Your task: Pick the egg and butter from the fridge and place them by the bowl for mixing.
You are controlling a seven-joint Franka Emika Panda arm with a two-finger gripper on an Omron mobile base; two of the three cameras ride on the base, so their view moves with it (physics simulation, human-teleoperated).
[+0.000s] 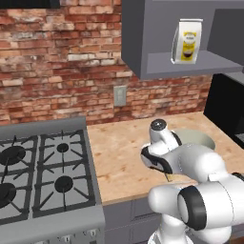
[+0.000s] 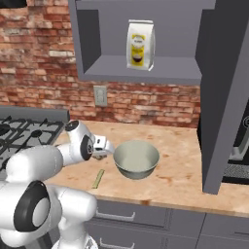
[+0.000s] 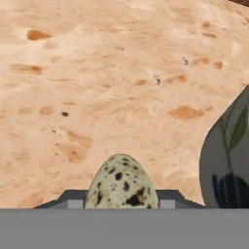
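Above the counter (image 3: 97, 73), the egg (image 3: 122, 184) is held in the end effector (image 3: 121, 198), with the bowl (image 2: 136, 159) just beside it.

We see even, flat rendered light throughout, with no glare. Inside the bowl (image 2: 136, 158) the shading runs soft, darker toward its near wall, and a faint shadow lies on the counter (image 2: 175, 160) right under the bowl. Above the bowl, the cabinet niche (image 2: 141, 44) sits dimmer. In the hand view the counter texture looks coarse and slightly smeared beside the bowl.
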